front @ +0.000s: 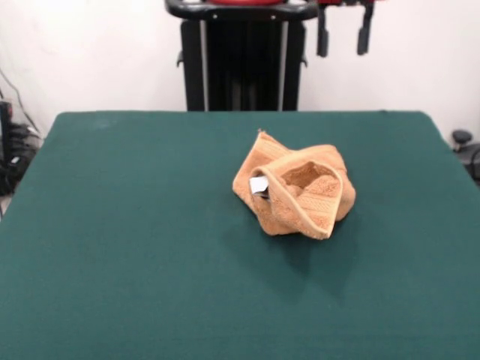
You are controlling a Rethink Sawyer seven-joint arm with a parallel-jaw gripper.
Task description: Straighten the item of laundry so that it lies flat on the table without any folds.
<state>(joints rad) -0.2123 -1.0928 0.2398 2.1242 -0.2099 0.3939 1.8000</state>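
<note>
An orange-tan towel (pixel 296 191), the item of laundry, sits crumpled in a raised heap a little right of the middle of the dark green table (pixel 112 240). Its folds curl around a hollow at the top, and a small white tag (pixel 259 185) shows on its left side. A woven stripe band runs along the front fold. My gripper (pixel 343 45) hangs high at the top edge, well above and behind the towel. Its two black fingers (pixel 322 34) stand apart, open, with nothing between them.
The black pedestal (pixel 244 60) stands behind the table's far edge. Cables and dark gear (pixel 11 154) lie off the table's left side, and a small dark object (pixel 463 142) sits off its right side.
</note>
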